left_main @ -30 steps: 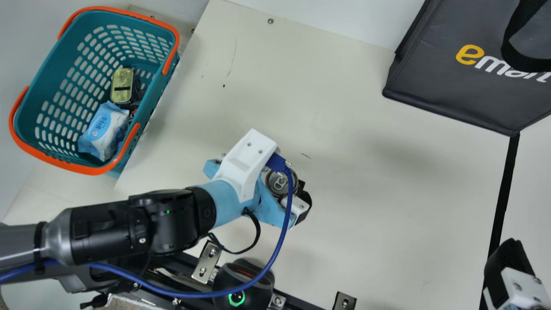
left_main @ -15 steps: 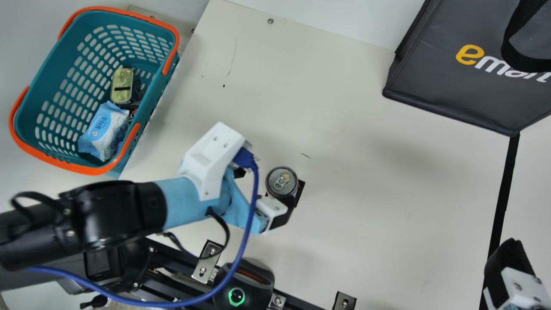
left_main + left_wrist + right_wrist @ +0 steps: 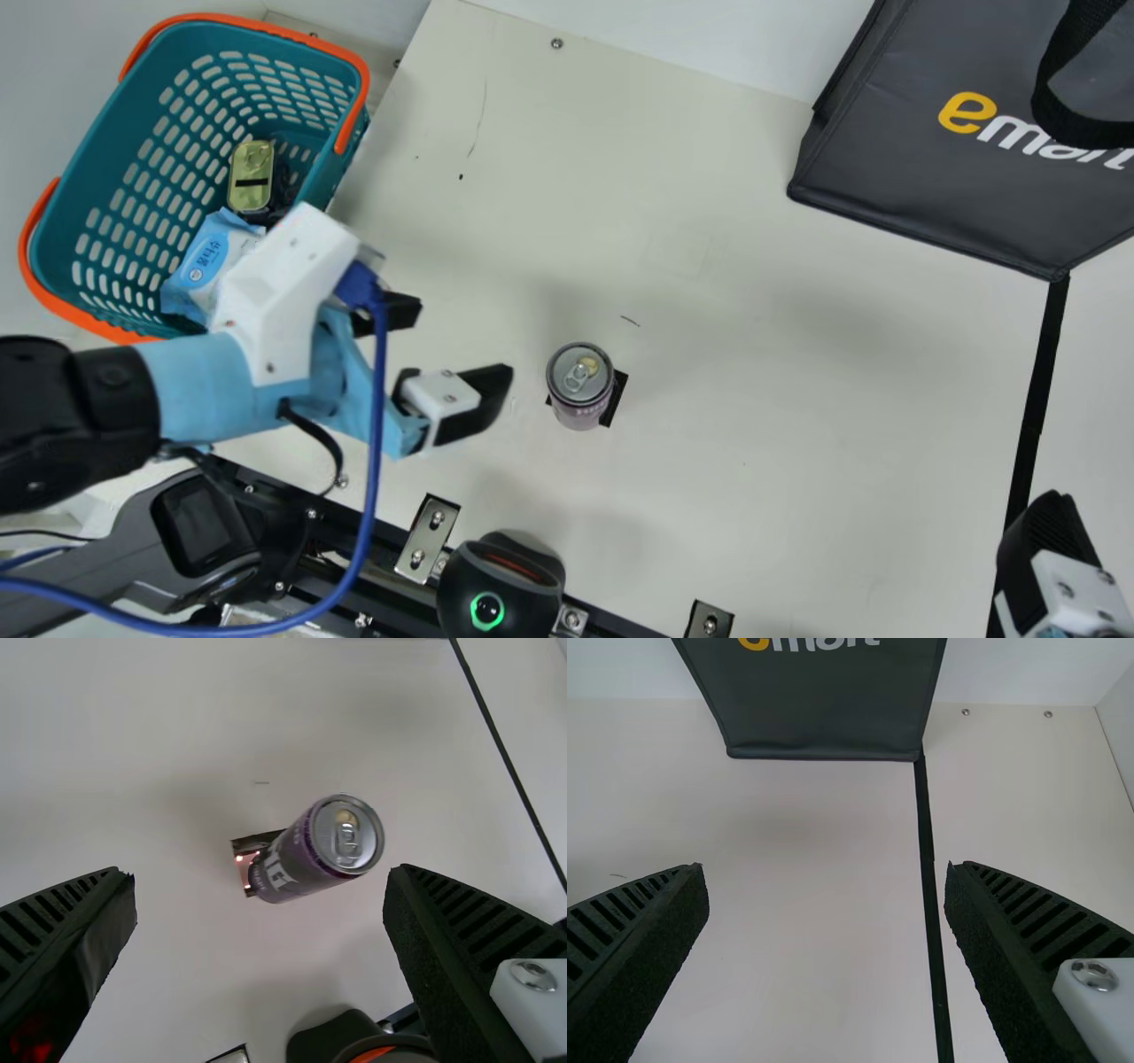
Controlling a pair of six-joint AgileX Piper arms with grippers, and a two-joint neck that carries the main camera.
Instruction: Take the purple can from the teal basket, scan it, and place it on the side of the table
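Note:
My left gripper [image 3: 452,354] stands open in the main view, between the teal basket [image 3: 328,168] and the purple can [image 3: 580,390], touching neither. The can is upright on the table over a small black patch. In the left wrist view the can [image 3: 314,850] lies beyond the spread fingers of the left gripper [image 3: 261,904]. At the main view's lower right edge is part of my right gripper [image 3: 1054,558]; the right wrist view has the right gripper [image 3: 827,904] open with nothing between its fingers.
A gold tin [image 3: 251,175] and a blue-white wipes pack [image 3: 202,266] are in the basket. A black scanner [image 3: 500,589] sits at the table's near edge. A dark bag [image 3: 957,186] stands at the back right, with a black tape line [image 3: 1036,399] running from it.
My left gripper has let go of the can and drawn back leftward toward the basket. The can stays standing where it was. My right gripper has not moved.

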